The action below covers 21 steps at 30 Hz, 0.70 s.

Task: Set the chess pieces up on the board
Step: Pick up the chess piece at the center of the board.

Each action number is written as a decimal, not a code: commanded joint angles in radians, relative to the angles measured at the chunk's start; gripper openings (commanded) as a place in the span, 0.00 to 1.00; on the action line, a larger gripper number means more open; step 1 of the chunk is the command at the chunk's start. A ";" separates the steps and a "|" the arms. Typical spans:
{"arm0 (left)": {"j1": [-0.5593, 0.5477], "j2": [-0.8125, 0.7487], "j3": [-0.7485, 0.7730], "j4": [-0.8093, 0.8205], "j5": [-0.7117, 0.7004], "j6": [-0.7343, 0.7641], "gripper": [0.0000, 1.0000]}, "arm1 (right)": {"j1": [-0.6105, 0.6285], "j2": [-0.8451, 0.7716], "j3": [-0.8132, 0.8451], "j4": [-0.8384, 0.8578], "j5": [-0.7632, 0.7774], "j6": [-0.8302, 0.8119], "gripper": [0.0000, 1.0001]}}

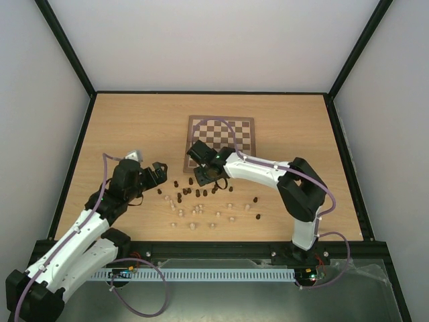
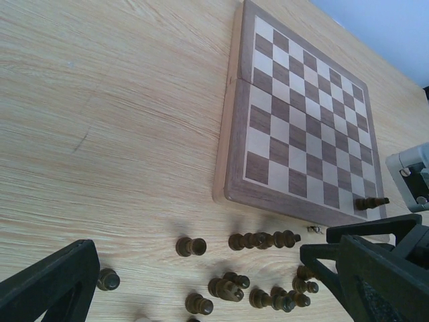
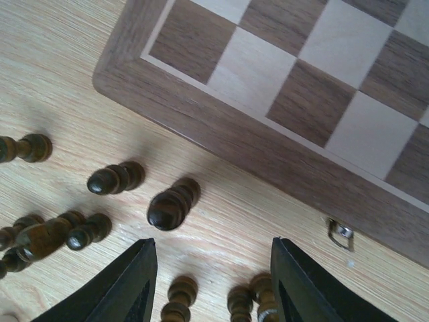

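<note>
Shows right claw with fingers partly spread, gripping nothing, low over small dark brown wooden chessmen scattered on light wood tabletop, just beside near frame of square brown-and-cream checkered board. Shows left claw spread wide above more dark pieces, off the board.

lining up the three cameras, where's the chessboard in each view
top external: the board lies mid-table, just above the picture's centre.
left wrist: it fills the upper right, seen at a slant.
right wrist: only one corner shows, across the top and right.
shared landmark: the dark pieces scattered just off the board's border.
</note>
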 commanded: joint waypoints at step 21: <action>-0.003 0.027 -0.001 0.004 -0.041 0.018 0.99 | 0.005 0.151 0.144 -0.039 -0.038 -0.031 0.29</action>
